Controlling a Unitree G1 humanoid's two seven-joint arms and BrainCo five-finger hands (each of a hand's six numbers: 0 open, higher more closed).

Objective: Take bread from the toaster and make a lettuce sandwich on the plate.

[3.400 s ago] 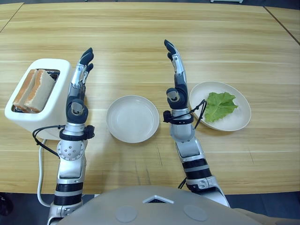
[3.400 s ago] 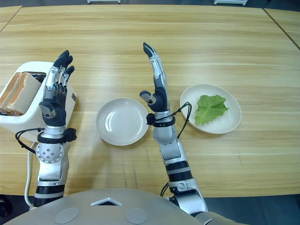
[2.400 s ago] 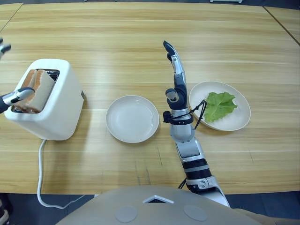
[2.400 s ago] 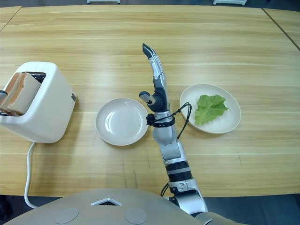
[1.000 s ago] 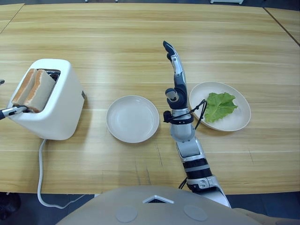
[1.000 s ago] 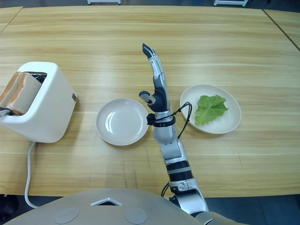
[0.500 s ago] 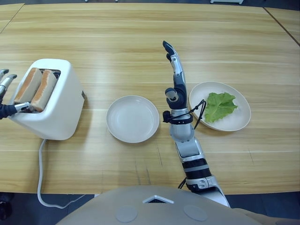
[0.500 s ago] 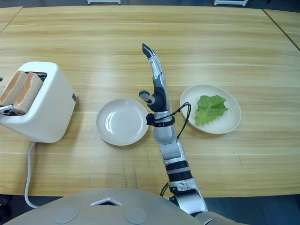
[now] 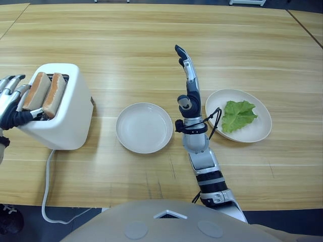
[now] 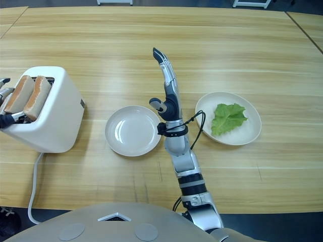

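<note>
Looking at the left side, you see the white toaster (image 9: 68, 118) standing on the wooden surface (image 9: 126, 45), with two bread slices (image 9: 54, 95) upright in its slots. Your left robot hand (image 9: 11, 103) is just beside the toaster's outer side. Its fingers are stretched out next to the outer slice and its thumb points at the front end of the slices. It grips nothing, and I cannot tell if it touches the bread. Your right robot hand (image 9: 187, 83) stands upright between the two plates, fingers straight and holding nothing. The empty plate (image 9: 144, 128) lies between the toaster and this hand. The other plate (image 9: 255, 135), further right, carries the lettuce leaf (image 9: 237, 115). The toaster's cord (image 9: 46, 186) runs off the near edge of the surface.
</note>
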